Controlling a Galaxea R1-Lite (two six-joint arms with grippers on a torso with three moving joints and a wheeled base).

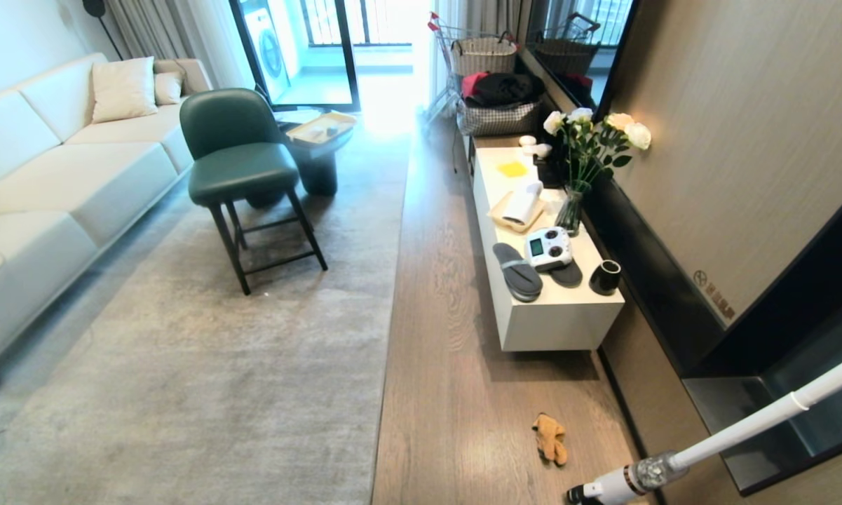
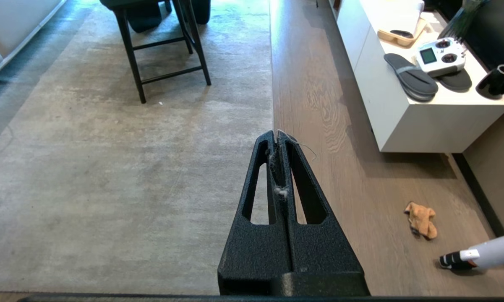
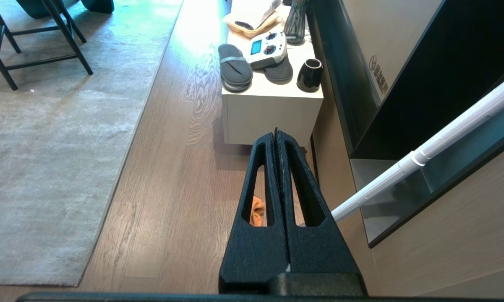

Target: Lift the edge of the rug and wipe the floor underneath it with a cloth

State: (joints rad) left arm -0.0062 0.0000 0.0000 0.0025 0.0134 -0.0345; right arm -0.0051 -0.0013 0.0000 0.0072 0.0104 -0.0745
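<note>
Lying crumpled on the floor (image 1: 456, 393), the cloth (image 1: 550, 438) is a small fuzzy orange-yellow rag, well apart from the rug edge (image 1: 391, 294). Head view: that edge runs straight, dividing pale grey short pile from brown wood-grain planks with dark streaks. A green padded chair (image 1: 237, 151) on thin dark legs stands on the rug. A white low cabinet (image 1: 554, 315) along the wall carries grey slippers (image 1: 517, 272), a white remote controller (image 1: 548, 247), a black cup (image 1: 605, 276) and a glass vase of white roses (image 1: 589, 158). A white vacuum wand (image 1: 729, 431) slants down near the cloth. Neither arm shows here.

Left wrist view: the left gripper (image 2: 278, 136), black and grainy, has its fingers pressed together, bits of lint caught along the seam, holding nothing. It hangs over the rug edge (image 2: 272, 96). The cloth (image 2: 421, 219) lies off beside the vacuum head (image 2: 466, 256).

Right wrist view: the right gripper (image 3: 275, 135) is likewise closed tight and empty, above bare floor (image 3: 172, 176). The cloth (image 3: 257, 210) peeks through a finger slot. The rug's square corner (image 3: 82, 277) lies flat.
</note>
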